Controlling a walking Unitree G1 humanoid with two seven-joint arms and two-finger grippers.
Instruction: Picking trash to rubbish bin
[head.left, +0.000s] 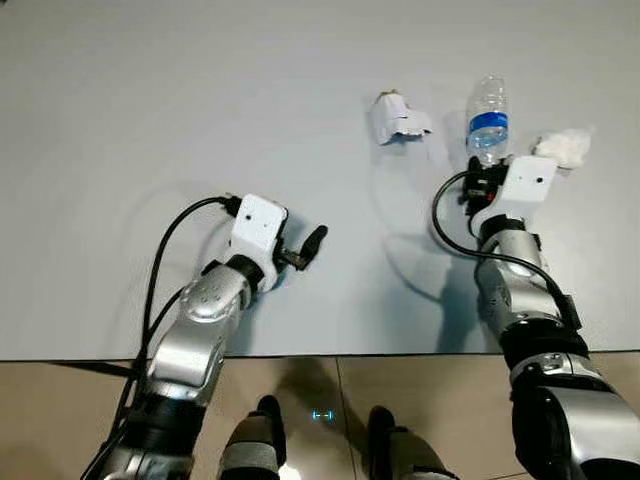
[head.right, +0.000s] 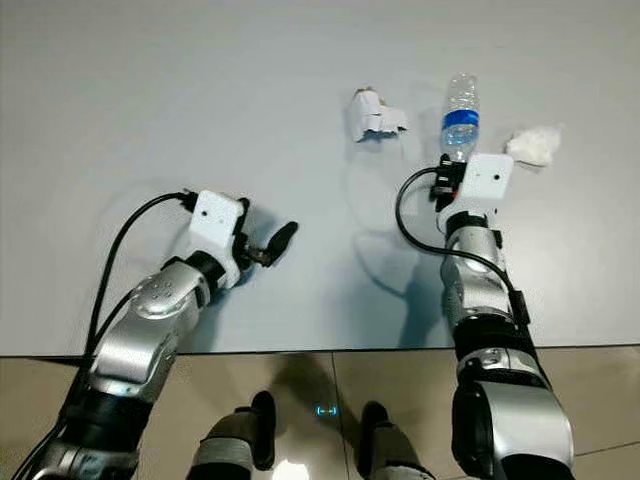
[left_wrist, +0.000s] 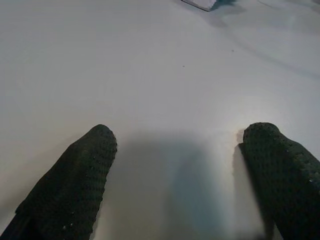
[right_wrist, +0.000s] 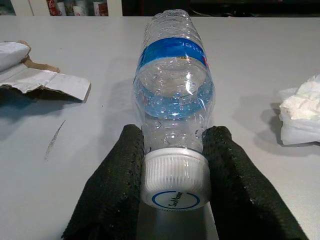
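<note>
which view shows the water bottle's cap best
The right wrist view: the white cap of the water bottle faces the lens, clamped between the right gripper's fingers. In the eye views the bottle lies on the table with its cap end hidden behind the wrist.

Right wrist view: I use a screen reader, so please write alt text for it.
A clear plastic bottle with a blue label lies on the grey table, its white-capped neck pinched between the right gripper's black jaws. Torn cardboard lies to one side, crumpled tissue to the other.
</note>
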